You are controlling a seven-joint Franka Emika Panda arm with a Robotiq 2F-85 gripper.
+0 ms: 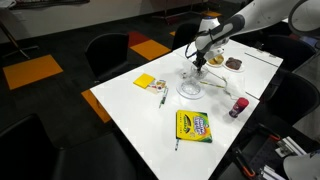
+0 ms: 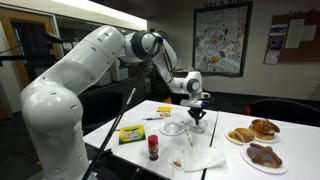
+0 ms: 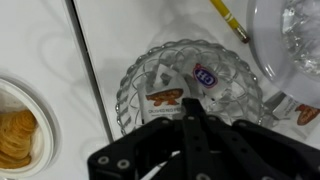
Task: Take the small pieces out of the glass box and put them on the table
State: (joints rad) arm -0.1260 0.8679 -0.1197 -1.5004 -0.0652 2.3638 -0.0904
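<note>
Near the far edge of the table (image 1: 120,105), in an exterior view, the gripper (image 1: 200,62) hangs over the glass box (image 1: 200,72). In an exterior view, a round dish (image 2: 173,127) sits beside it. Wrist view: jaws clenched together above wrapped pieces (image 3: 165,97) inside the box; whether one is pinched is unclear.

Office: conf table (image 1: 150,112), chairs (image 1: 108,54), pinboard (image 2: 296,36)

Small pieces (image 3: 168,97) in glass box (image 3: 132,84) on table (image 3: 40,40), beside round dish (image 3: 290,30).
</note>
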